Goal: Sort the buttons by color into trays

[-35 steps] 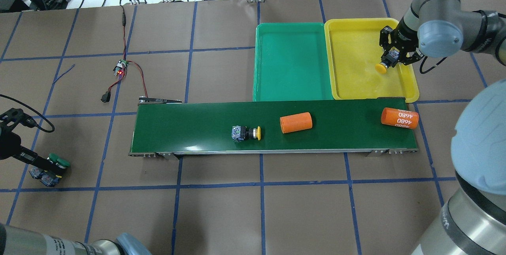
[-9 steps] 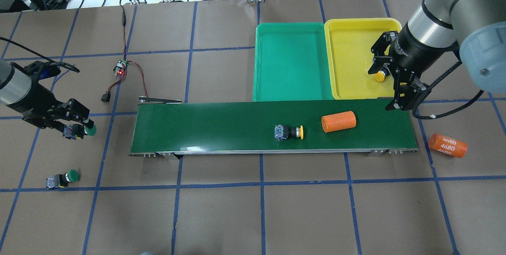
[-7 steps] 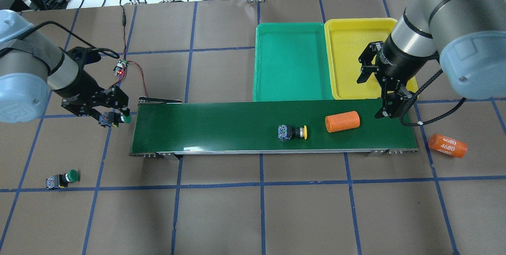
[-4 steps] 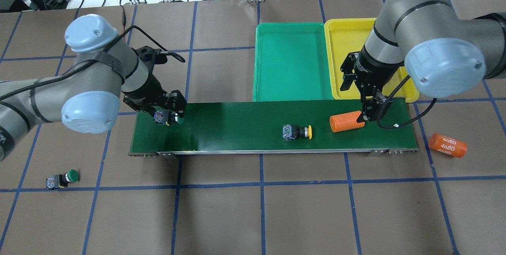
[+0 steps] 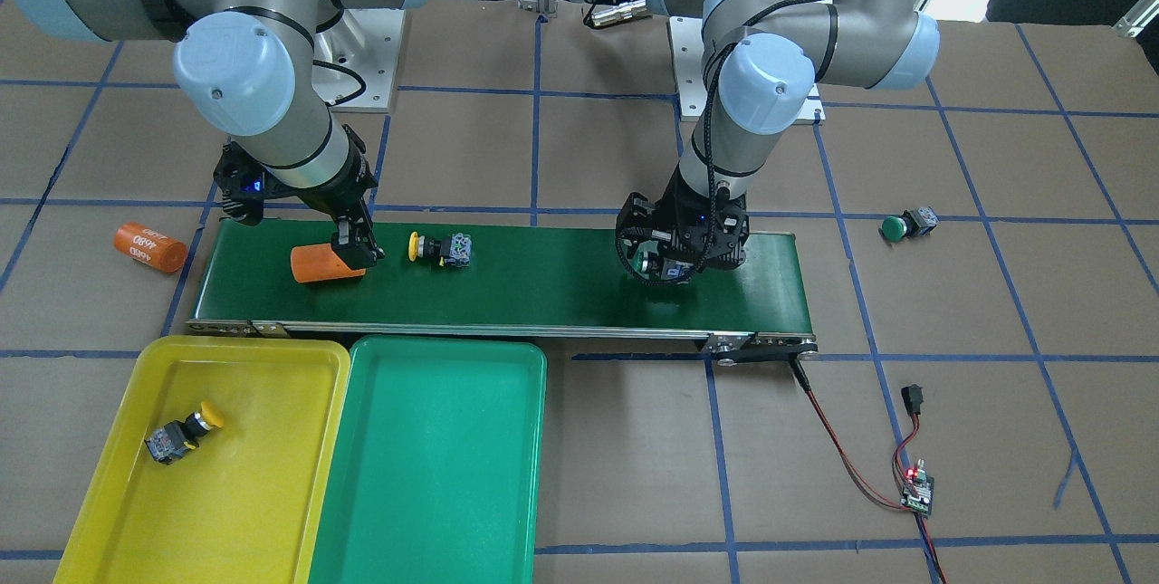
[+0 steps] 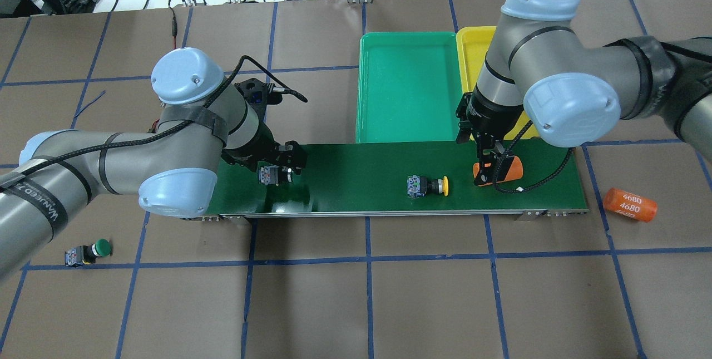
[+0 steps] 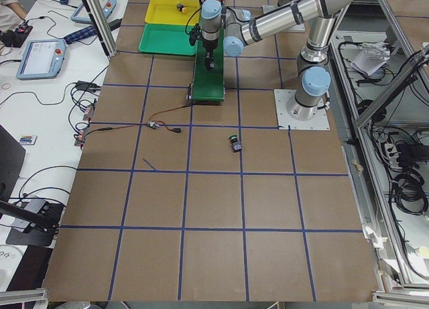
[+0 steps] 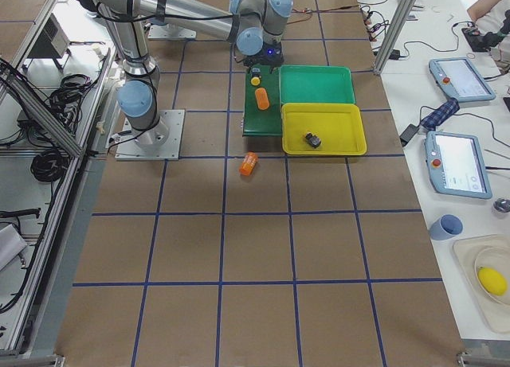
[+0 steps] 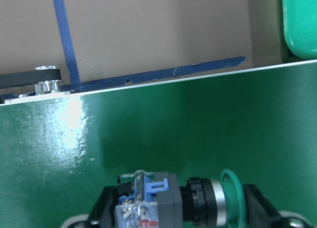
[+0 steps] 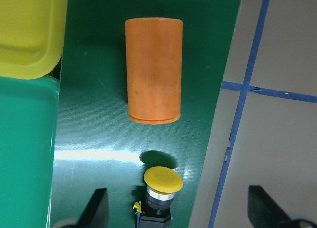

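Note:
My left gripper (image 6: 276,172) holds a green button (image 9: 198,204) over the left part of the conveyor belt (image 6: 356,170). My right gripper (image 6: 477,154) is open above the belt, over a plain orange cylinder (image 10: 153,69). A yellow button (image 6: 428,186) lies on its side on the belt, left of that cylinder; the right wrist view shows it (image 10: 161,188) between the fingers (image 10: 98,208). Another yellow button (image 5: 181,435) lies in the yellow tray (image 5: 244,475). The green tray (image 6: 409,86) is empty. A second green button (image 6: 88,251) lies on the table at the near left.
An orange cylinder marked "4680" (image 6: 630,205) lies on the table off the belt's right end. A small circuit board (image 5: 916,486) with red and black wires sits beyond the belt's left end. Blue tape lines grid the brown table.
My left gripper carried the green button from the table's left to over the belt. My right gripper released a yellow button in the yellow tray and moved over the belt. The belt's objects shifted right.

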`<state>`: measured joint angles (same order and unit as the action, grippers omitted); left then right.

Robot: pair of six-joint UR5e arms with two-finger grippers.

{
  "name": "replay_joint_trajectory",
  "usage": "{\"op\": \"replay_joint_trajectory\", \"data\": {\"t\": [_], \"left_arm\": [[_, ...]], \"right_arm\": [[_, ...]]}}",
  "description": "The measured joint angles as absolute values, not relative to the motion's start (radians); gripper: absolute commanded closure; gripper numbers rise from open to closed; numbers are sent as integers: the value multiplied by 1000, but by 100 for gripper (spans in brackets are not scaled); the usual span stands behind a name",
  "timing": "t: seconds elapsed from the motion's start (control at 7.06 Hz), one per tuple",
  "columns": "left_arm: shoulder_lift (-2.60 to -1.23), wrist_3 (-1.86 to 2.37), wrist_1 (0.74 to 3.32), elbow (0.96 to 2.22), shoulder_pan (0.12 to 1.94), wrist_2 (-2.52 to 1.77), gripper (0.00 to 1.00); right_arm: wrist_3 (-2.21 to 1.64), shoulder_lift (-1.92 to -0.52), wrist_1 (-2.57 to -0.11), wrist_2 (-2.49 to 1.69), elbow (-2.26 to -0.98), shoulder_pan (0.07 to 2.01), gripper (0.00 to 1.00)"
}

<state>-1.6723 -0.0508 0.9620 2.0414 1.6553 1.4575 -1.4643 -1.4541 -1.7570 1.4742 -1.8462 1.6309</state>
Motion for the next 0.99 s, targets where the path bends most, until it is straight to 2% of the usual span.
{"op": "replay_joint_trajectory", "data": {"t": [0.28, 0.99], "left_arm": [[-1630, -53, 1023, 2034, 1589, 1505, 0], [-1604, -78, 1050, 2052, 1046, 1567, 0]], "right_arm": [[-1482, -1445, -1795, 1461, -1871, 1633, 0], [-1508, -1378, -1873, 1434, -1897, 1642, 0]]}}
